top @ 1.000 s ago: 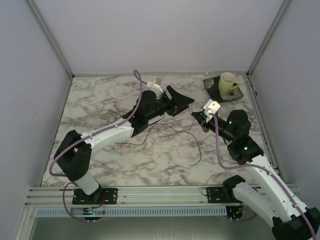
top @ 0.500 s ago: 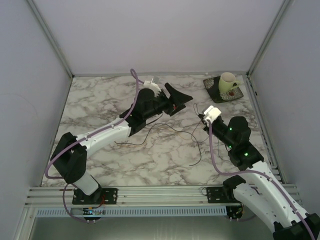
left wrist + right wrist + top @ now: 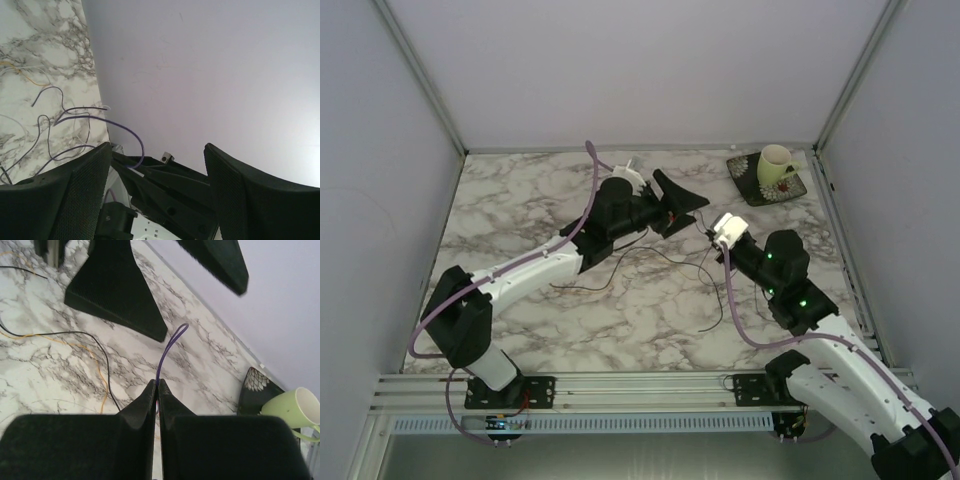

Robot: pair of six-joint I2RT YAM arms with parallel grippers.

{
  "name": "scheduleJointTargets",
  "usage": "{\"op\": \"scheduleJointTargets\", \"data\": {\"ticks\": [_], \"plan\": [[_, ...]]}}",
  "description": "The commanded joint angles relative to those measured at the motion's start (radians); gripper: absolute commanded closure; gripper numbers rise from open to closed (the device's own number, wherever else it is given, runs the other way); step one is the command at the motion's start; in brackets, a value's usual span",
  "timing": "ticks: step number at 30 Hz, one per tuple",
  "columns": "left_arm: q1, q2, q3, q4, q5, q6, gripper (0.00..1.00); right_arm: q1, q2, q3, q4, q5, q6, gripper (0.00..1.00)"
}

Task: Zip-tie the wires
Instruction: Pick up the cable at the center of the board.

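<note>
Purple wire pinched by right gripper; unseen overhead.

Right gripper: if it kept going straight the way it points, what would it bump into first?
Probably the left gripper, whose open fingers sit just ahead. The right gripper, shut on a thin purple wire, aims near the gap between them, so it might slip through; depth is unclear.

You will find no readable text, label, brand, number or sign anywhere in these three views of the scene.
</note>
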Motion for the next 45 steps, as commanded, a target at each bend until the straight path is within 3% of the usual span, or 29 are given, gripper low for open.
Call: {"op": "scheduleJointTargets", "data": {"ticks": [1, 6, 12, 23, 29, 31, 34, 35, 40, 45], "plan": [[-0.017, 0.017, -0.004, 0.079, 0.027, -0.036, 0.27, 0.051, -0.004, 0.021, 0.067, -0.007, 0.021, 1.0], [-0.018, 0.045, -0.021, 0.138, 0.028, -0.058, 0.36, 0.111, -0.01, 0.017, 0.067, 0.032, 0.036, 1.0], [0.012, 0.022, -0.074, 0.154, -0.011, -0.034, 0.64, 0.141, -0.03, 0.012, 0.025, 0.078, 0.063, 1.0], [0.106, -0.117, -0.141, 0.102, -0.09, 0.07, 0.92, 0.162, 0.013, 0.024, -0.061, 0.103, 0.084, 1.0], [0.114, -0.147, -0.159, 0.102, -0.111, 0.095, 1.0, 0.174, 0.032, 0.023, -0.051, 0.119, 0.084, 1.0], [0.115, -0.146, -0.156, 0.083, -0.112, 0.099, 0.97, 0.174, 0.037, 0.023, -0.04, 0.129, 0.09, 1.0], [0.118, -0.157, -0.156, 0.016, -0.126, 0.112, 0.65, 0.174, 0.044, 0.029, -0.027, 0.158, 0.101, 1.0], [0.119, -0.164, -0.157, -0.008, -0.124, 0.118, 0.6, 0.174, 0.047, 0.031, -0.028, 0.167, 0.101, 1.0], [0.123, -0.201, -0.194, -0.07, -0.071, 0.099, 0.4, 0.174, 0.063, 0.041, -0.023, 0.17, 0.084, 1.0], [0.11, -0.208, -0.239, -0.026, -0.012, 0.029, 0.31, 0.178, 0.086, 0.048, 0.008, 0.14, 0.068, 1.0]]}}
